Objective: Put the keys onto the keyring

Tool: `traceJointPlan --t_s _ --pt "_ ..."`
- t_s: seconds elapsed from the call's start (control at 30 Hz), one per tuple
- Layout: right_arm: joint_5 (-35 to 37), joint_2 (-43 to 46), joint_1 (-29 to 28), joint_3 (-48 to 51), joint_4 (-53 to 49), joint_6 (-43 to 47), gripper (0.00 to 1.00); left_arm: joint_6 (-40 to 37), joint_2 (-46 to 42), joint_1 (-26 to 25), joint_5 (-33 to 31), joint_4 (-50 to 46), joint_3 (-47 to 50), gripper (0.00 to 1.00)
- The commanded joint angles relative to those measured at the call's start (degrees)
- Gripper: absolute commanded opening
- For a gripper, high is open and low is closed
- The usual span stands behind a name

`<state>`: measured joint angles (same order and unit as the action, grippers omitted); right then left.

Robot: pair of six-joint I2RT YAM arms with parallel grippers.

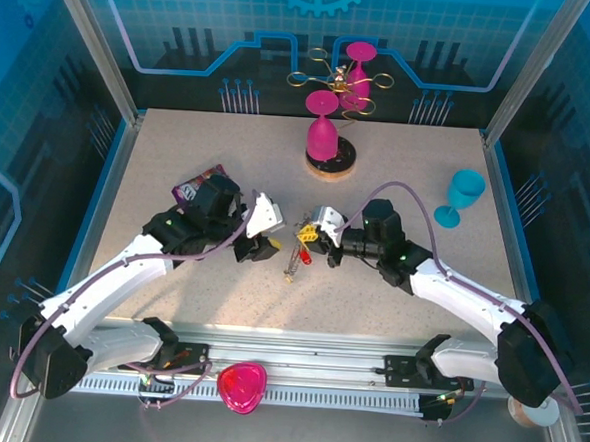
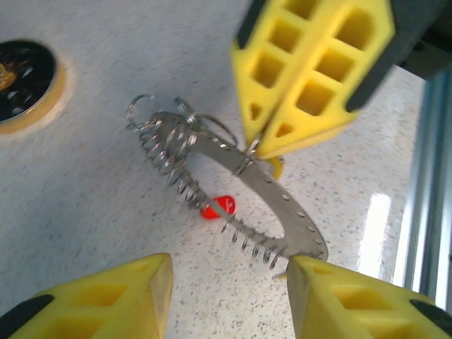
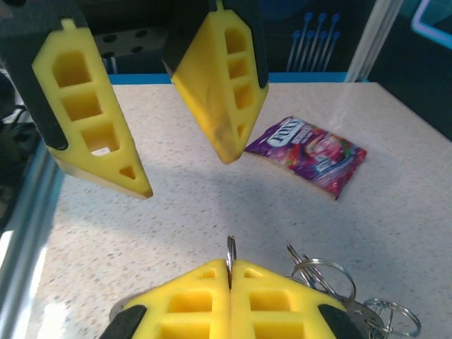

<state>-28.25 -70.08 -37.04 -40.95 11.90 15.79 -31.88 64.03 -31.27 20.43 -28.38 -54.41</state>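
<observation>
My right gripper (image 3: 229, 267) is pinched tight on the rim of the keyring (image 2: 272, 191), which sits at centre frame in the left wrist view. My left gripper (image 2: 229, 263) stands parted and empty at the bottom edge, just below it. A red key (image 2: 217, 207) shows beneath the ring.

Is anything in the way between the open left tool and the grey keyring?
No, nothing visible is. The left tool is open and points at the keyring, with only bare table in the gap before it. The right tool pinches the ring's far side. A red key sits by the ring's wire loops.
</observation>
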Motion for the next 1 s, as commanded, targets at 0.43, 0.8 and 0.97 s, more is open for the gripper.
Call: traceJointPlan --t_s 0.43,0.8,0.97 --pt "-9.3 -0.9 0.3 -10.8 -20.8 9.5 0.00 -10.5 3.9 0.4 15.2 12.3 4.8 0.29" --pt "-8.5 -2.0 -0.9 -12.4 -21.2 10.1 0.00 -5.4 4.4 0.3 18.9 14.8 4.4 0.26" --pt "-8.9 -2.2 -1.4 -12.6 -20.6 9.5 0.00 -4.9 4.9 0.3 19.0 14.5 3.9 0.13"
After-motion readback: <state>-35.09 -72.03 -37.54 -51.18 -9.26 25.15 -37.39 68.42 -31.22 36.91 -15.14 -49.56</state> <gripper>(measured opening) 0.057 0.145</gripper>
